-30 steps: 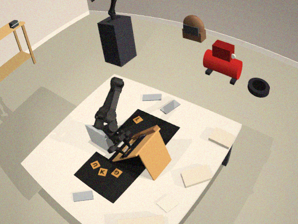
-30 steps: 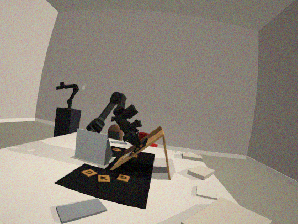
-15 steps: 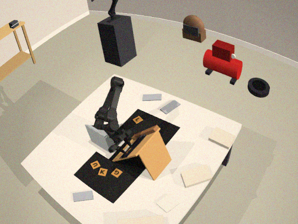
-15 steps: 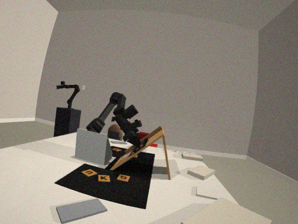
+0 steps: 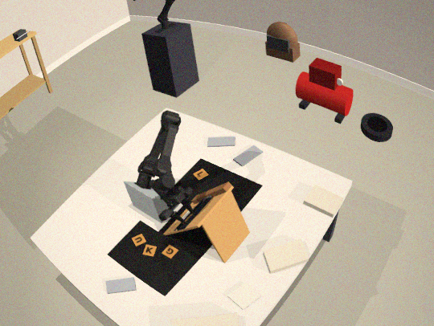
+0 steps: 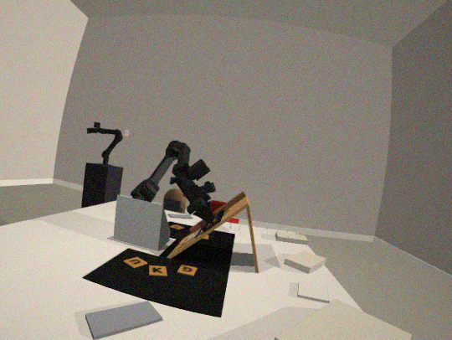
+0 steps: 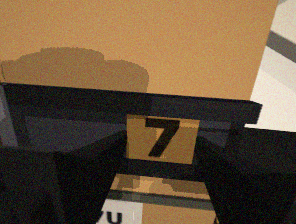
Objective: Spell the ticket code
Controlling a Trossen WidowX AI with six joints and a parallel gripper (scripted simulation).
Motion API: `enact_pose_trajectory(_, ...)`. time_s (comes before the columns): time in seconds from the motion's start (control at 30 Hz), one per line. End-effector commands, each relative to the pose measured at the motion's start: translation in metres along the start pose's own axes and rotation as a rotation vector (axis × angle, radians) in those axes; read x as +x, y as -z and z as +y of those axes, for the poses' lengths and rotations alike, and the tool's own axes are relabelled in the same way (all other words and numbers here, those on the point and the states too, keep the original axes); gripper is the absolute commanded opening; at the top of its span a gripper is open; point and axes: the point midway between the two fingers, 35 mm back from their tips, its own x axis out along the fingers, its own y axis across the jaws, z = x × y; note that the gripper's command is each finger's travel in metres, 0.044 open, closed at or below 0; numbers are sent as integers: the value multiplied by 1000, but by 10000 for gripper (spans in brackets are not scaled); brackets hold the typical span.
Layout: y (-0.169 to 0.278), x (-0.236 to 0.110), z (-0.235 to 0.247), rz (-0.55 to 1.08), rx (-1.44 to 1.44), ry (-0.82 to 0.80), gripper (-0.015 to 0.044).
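Observation:
The tan tilted board (image 5: 225, 225) (image 6: 234, 203) (image 7: 140, 40) stands on the black mat (image 5: 161, 273) (image 6: 197, 293). My gripper (image 5: 188, 203) (image 6: 208, 218) (image 7: 160, 138) is shut on a tan tile marked 7 (image 7: 162, 131) and holds it against the board's face, just under the dark rail bar (image 7: 75, 102). Loose tiles U (image 5: 137, 240) (image 6: 135, 262), K (image 5: 149, 251) (image 6: 157, 270) and G (image 5: 169, 251) (image 6: 187, 270) lie in a row on the mat in front of the board. Tile L (image 5: 200, 174) (image 6: 177, 227) lies on the mat behind it. A white strip with print shows at the bottom of the wrist view (image 7: 120, 216).
A grey wedge block (image 5: 145, 198) (image 6: 138, 224) stands at the arm's base beside the board. Flat grey slabs (image 5: 221, 141) (image 5: 247, 155) (image 5: 120, 285) and cream slabs (image 5: 323, 199) (image 5: 286, 253) (image 5: 243, 295) lie scattered near the table's edges.

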Motion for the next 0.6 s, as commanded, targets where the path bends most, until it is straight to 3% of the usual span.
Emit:
enact_pose_trajectory(0.0,2,0,2,1,5,4,0)
enact_pose_trajectory(0.57,1,0,12,1,5,3,0)
